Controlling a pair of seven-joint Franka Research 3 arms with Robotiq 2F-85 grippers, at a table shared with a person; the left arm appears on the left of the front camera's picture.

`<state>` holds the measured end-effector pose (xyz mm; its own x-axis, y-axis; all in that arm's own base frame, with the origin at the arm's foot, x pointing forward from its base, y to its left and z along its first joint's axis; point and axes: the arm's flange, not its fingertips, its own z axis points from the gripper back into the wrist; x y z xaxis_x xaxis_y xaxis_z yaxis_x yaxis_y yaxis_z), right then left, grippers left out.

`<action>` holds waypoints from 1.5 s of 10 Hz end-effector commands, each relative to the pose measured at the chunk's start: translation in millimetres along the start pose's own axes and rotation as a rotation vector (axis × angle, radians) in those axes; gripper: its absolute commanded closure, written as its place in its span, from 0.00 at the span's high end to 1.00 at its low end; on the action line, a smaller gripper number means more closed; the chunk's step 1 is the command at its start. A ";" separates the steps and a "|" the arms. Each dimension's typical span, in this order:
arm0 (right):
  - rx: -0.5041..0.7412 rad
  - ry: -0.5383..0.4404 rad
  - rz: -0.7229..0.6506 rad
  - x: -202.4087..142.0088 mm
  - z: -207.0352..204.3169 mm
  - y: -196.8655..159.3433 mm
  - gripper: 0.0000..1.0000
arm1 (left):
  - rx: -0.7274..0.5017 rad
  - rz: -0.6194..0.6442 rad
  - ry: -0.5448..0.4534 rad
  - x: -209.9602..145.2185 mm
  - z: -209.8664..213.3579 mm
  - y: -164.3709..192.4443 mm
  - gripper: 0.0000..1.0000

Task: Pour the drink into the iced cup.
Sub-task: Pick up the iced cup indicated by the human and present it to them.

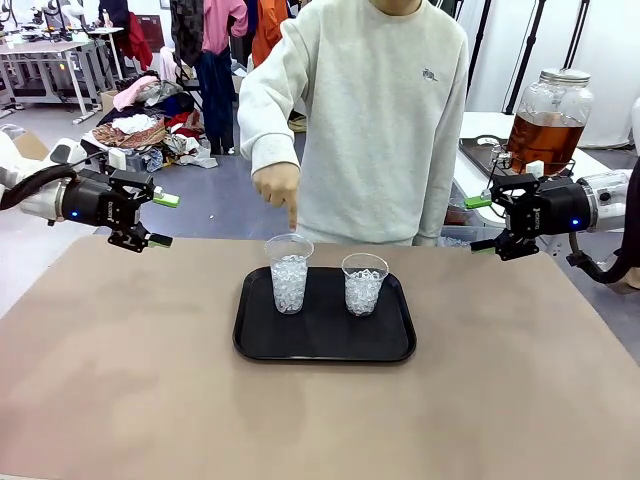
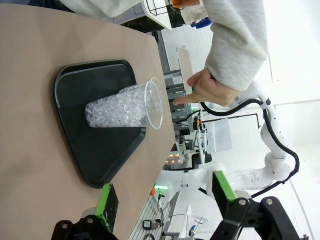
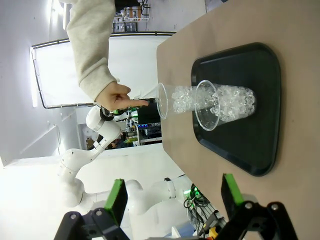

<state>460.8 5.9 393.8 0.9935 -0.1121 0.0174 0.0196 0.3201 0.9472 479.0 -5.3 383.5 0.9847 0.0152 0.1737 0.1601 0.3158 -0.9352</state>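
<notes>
Mid-table, black tray (image 1: 250, 345) with two iced cups (image 1: 289, 272), bare tabletop (image 1: 120, 380) all round; left gripper (image 1: 163, 220), right gripper (image 1: 480, 224) near far corners, jaws apart, empty.

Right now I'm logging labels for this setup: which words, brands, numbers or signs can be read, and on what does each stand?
No text reads clearly.
The small dark emblem on the chest of the person's pale grey sweatshirt: too small to read.
The taller clear plastic cup of ice, shorter clear plastic cup of ice, black plastic tray, glass jar of amber drink: no print visible.
</notes>
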 end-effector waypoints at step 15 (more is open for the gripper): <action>0.002 -0.001 -0.002 -0.1 0.2 0.6 1.00 | 0.030 -0.575 0.123 -7.7 -14.6 2.3 1.00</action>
<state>460.8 5.9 393.7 0.9935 -0.1122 0.0172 0.0198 0.3202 0.9472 471.5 -19.0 373.1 0.7231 -0.2855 0.6290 0.6901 0.2592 -0.6758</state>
